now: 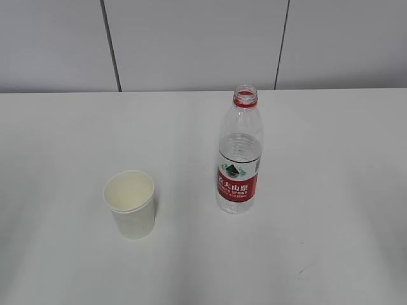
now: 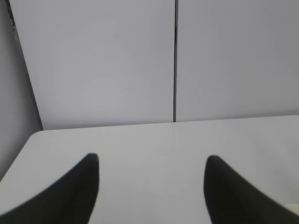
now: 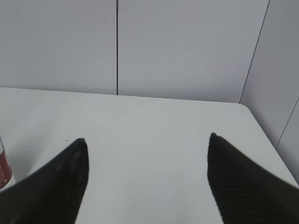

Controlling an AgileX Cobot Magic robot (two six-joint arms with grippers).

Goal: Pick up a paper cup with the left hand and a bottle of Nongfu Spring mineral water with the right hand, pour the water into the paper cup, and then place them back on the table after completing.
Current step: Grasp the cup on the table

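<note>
Presently neither arm holds anything: the left hand (image 2: 152, 161) and the right hand (image 3: 147, 140) each hover over bare worktop (image 1: 331, 254) with jaws spread wide. Taking the bottle (image 1: 239, 152) as landmark, the paper cup (image 1: 130, 203) stands upright, well apart to its left and slightly nearer the camera. The uncapped bottle, partly filled, probably feels slick and wants gripping mid-body, while the light, crushable cup needs gentle pressure below its rim.
</note>
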